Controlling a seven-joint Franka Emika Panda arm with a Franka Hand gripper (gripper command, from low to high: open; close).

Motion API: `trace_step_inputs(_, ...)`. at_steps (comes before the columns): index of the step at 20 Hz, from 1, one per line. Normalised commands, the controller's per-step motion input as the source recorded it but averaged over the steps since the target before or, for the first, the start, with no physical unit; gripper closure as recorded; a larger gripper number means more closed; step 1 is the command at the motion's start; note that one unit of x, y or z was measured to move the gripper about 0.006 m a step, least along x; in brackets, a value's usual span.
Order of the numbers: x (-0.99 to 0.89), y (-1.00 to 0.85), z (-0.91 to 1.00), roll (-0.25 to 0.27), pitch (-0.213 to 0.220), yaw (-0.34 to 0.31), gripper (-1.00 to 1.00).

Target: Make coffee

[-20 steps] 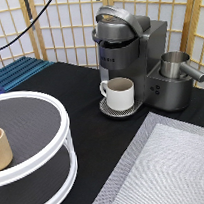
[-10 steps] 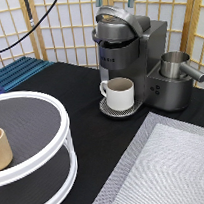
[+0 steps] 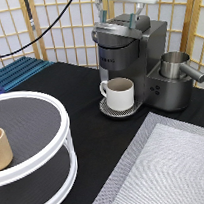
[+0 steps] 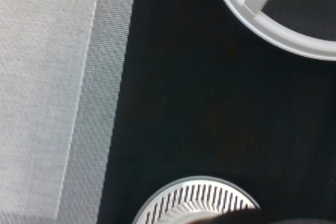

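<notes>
The dark grey coffee machine (image 3: 136,52) stands at the exterior view's top middle with its lid down. A cream-white mug (image 3: 120,93) with a handle sits on the machine's round drip tray (image 3: 111,110) under the spout. My gripper (image 3: 116,17) hangs from the exterior view's top edge just above the machine's lid, with its fingers apart and nothing between them. The coffee pod is not in view. The wrist view looks down on the black tabletop (image 4: 187,100) and the edge of the drip tray grille (image 4: 199,200).
A white two-tier round rack (image 3: 49,150) fills the exterior view's left, with a tan handleless cup (image 3: 1,148) on its upper shelf. A steel jug (image 3: 174,66) sits on the machine's right side. A grey mat (image 3: 171,169) covers the bottom right. A wood-and-paper screen stands behind.
My gripper has come down from above into the exterior view and now hangs over the machine's lid. The mug, cup and rack have not moved.
</notes>
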Motion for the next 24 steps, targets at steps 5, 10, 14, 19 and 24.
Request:
trace_step_inputs(5,0.01,-0.62,-0.16,0.129,0.043,-0.086,-1.00)
trace_step_inputs(10,0.11,0.57,0.49,0.015,0.036,-0.062,-1.00)
trace_step_inputs(14,0.10,0.60,0.98,0.000,0.017,0.000,-1.00)
trace_step_inputs(19,0.01,-0.14,0.75,0.011,0.023,-0.026,-1.00)
trace_step_inputs(24,-0.01,-0.67,0.28,0.002,0.004,-0.094,-1.00)
